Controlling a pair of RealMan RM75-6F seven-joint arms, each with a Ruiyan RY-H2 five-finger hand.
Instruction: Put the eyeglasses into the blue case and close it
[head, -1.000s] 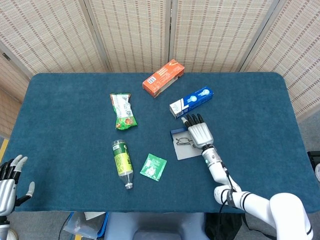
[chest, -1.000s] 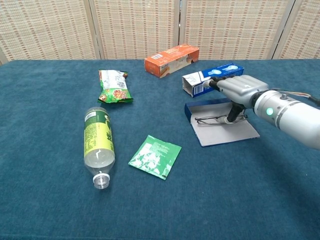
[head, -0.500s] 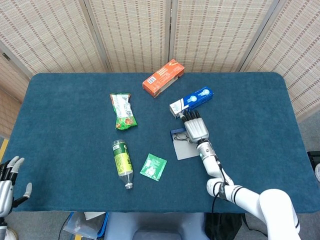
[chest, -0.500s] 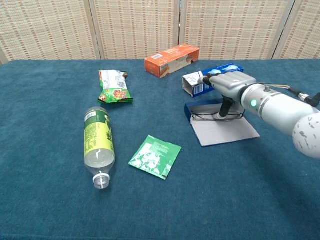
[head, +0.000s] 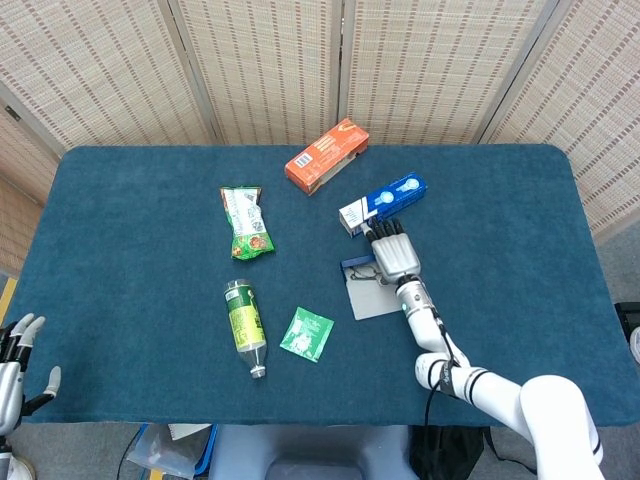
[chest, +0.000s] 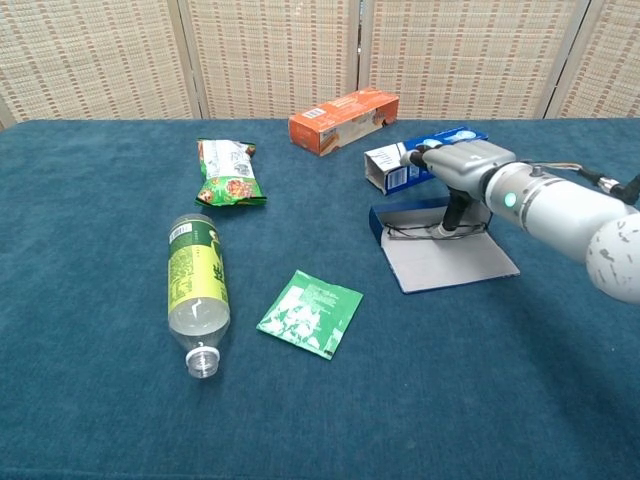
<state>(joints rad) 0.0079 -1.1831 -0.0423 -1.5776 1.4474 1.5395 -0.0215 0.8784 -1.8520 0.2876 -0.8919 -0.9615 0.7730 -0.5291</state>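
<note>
Woven folding screens stand behind a table (head: 130, 230) covered in dark teal cloth. Near the back edge lies an orange carton (head: 326, 155), and just in front of it to the right a blue toothpaste box (head: 382, 202) set at a slant. A green snack packet (head: 245, 222) lies left of centre, with a plastic bottle (head: 244, 326) bearing a green label on its side in front of it, cap toward the near edge. A small green sachet (head: 307, 334) lies flat beside the bottle.

The blue case (chest: 440, 244) lies open just in front of the toothpaste box, its pale grey lid spread flat on the cloth toward the near edge. The eyeglasses (chest: 425, 231) rest at the case's blue tray, along its back part. The right hand (chest: 459, 168) is over the case, palm down, its thumb reaching down to the middle of the eyeglasses; from where I stand I cannot tell whether it actually has hold of the frame or only touches it.

The left hand (head: 14, 363) is at the near left corner, off the table edge, its fingers spread and holding nothing.
</note>
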